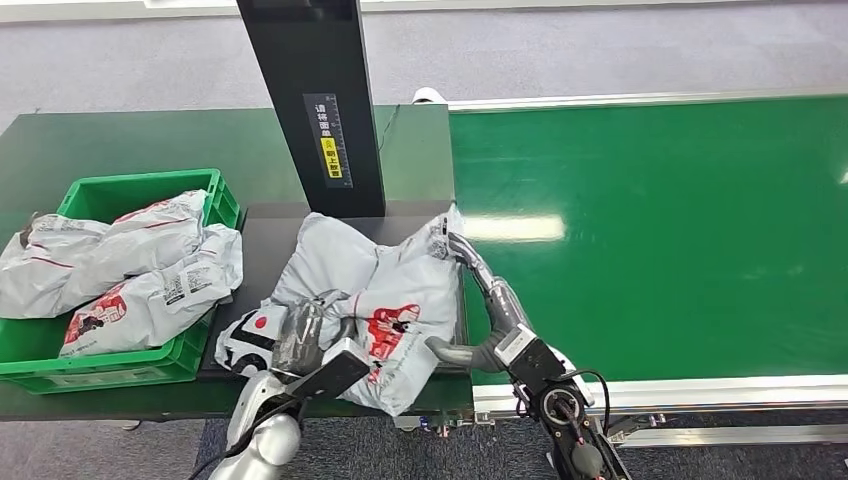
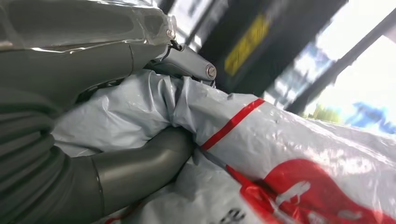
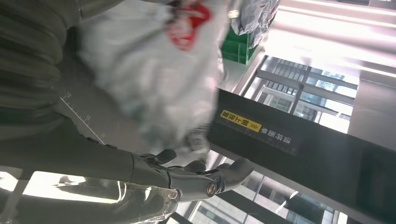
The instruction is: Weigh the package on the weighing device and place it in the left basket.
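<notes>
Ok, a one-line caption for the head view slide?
Both hands on a grey package being lifted off the dark weighing platform beside the filled green basket.

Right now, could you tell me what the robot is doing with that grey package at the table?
The robot has both hands on a grey package that is being lifted off the dark weighing platform under the black post. Its left hand grips the near side, thumb dug into the plastic, and its right hand touches the far right corner. The green basket to the left already holds other packages; this one has not gone in yet.

Package (image 1: 375,300): crinkled glossy plastic film. Conveyor belt (image 1: 650,230): smooth, shiny. Basket (image 1: 150,190): hard plastic.
</notes>
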You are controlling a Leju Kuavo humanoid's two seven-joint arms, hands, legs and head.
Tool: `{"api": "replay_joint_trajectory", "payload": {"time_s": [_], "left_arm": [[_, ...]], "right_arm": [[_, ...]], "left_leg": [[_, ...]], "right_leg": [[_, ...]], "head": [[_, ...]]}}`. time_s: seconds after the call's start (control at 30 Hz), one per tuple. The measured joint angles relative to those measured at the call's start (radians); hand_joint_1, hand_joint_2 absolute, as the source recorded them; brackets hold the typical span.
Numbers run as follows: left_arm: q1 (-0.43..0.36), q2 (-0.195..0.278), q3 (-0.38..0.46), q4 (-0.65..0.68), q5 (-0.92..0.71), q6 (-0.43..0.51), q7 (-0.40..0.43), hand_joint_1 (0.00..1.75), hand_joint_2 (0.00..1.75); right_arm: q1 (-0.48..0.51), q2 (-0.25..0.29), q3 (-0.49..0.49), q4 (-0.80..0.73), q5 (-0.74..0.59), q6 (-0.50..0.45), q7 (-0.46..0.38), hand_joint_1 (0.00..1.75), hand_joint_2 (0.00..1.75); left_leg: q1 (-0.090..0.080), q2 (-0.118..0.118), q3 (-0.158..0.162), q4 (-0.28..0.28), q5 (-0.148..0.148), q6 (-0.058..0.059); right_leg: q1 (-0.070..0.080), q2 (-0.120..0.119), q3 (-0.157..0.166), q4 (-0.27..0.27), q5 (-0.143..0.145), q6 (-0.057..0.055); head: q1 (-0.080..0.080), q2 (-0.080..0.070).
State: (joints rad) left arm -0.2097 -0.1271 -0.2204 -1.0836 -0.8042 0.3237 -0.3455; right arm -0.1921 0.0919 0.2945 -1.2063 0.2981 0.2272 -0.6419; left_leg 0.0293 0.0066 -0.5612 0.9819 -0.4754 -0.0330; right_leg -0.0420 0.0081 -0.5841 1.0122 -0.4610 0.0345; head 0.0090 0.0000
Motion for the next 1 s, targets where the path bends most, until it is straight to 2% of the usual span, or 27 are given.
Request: {"api": "replay_joint_trajectory", "payload": {"time_s": [0.13, 0.33, 0.6, 0.77, 1.0], "left_arm": [[0.032, 0.004, 0.025, -0.095, 0.059, 0.118, -0.082, 1.75, 1.75], [0.072, 0.017, 0.059, -0.225, 0.057, 0.242, -0.15, 1.75, 1.75], [0.078, 0.047, 0.117, -0.313, 0.007, 0.339, -0.19, 1.75, 1.75], [0.05, 0.07, 0.217, -0.324, -0.038, 0.37, -0.263, 1.75, 1.75], [-0.025, 0.076, 0.41, -0.32, -0.182, 0.371, -0.294, 1.75, 1.75]], "right_arm": [[0.001, -0.002, 0.0, -0.002, -0.002, -0.003, 0.0, 0.0, 1.75], [-0.001, -0.002, 0.0, -0.001, -0.017, -0.007, 0.0, 0.0, 1.75], [-0.01, -0.002, 0.001, 0.001, -0.028, -0.013, -0.003, 0.0, 1.75], [-0.025, -0.003, 0.001, 0.009, -0.038, -0.02, -0.006, 0.0, 1.75], [-0.029, -0.004, 0.001, 0.018, -0.047, -0.036, -0.007, 0.0, 1.75]], "left_leg": [[0.0, 0.0, -0.002, 0.0, 0.0, 0.0], [0.0, 0.0, -0.003, 0.0, 0.0, 0.0], [0.0, 0.0, -0.003, 0.0, 0.0, 0.0], [0.0, 0.0, -0.003, 0.0, 0.0, 0.0], [0.0, 0.0, -0.003, 0.0, 0.001, 0.0]], "right_leg": [[0.0, 0.0, -0.001, 0.0, 0.0, 0.0], [0.0, 0.0, -0.002, 0.0, 0.0, 0.0], [0.0, 0.0, -0.003, 0.0, 0.0, 0.0], [0.0, 0.0, -0.003, 0.0, 0.0, 0.0], [0.0, 0.0, -0.004, 0.0, 0.0, 0.0]], "head": [[0.0, 0.0], [0.0, 0.0], [0.0, 0.0], [0.0, 0.0], [0.0, 0.0]]}}
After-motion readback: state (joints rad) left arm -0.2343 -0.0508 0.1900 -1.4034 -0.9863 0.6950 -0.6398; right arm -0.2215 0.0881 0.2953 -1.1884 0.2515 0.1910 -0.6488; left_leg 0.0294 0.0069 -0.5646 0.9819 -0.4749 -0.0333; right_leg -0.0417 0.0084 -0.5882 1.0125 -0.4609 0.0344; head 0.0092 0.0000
